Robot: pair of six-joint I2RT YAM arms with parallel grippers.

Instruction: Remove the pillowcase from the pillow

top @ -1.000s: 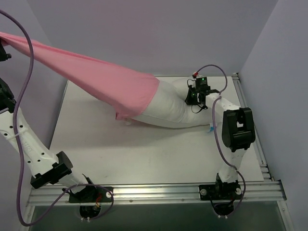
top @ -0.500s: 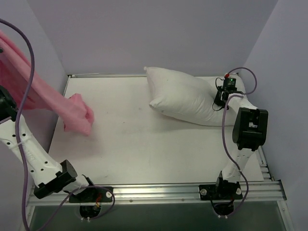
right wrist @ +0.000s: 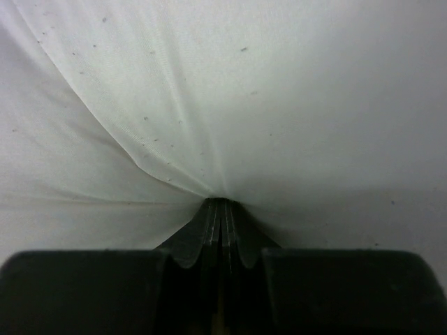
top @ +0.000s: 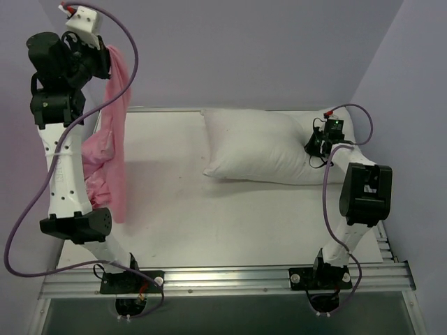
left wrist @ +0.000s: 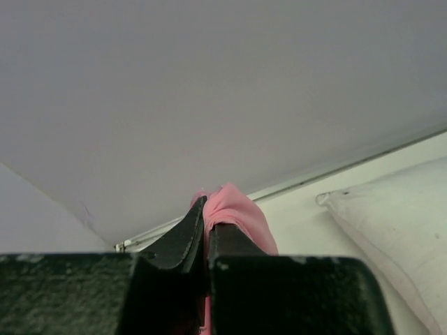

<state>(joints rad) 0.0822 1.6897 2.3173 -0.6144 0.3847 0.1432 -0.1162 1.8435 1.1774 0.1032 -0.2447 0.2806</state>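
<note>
The white pillow point(top: 262, 146) lies bare on the table at the back right; its tag does not show. The pink pillowcase point(top: 115, 132) is fully off it and hangs from my left gripper point(top: 106, 56), which is raised high at the far left and shut on the cloth. In the left wrist view the jaws pinch pink fabric point(left wrist: 234, 209), with a pillow corner point(left wrist: 391, 216) at the right. My right gripper point(top: 314, 145) is shut on the pillow's right end; in its wrist view white fabric point(right wrist: 209, 105) puckers into the closed jaws point(right wrist: 222, 206).
The pillowcase's lower end bunches on the table's left edge point(top: 98, 181). Lavender walls enclose the white table point(top: 209, 223) on three sides. An aluminium rail point(top: 230, 276) runs along the front by the arm bases.
My left arm swung down and inward, moving the pillowcase so it hangs vertically at the left. The pillow shifted right and settled flat, still held by my right gripper.
</note>
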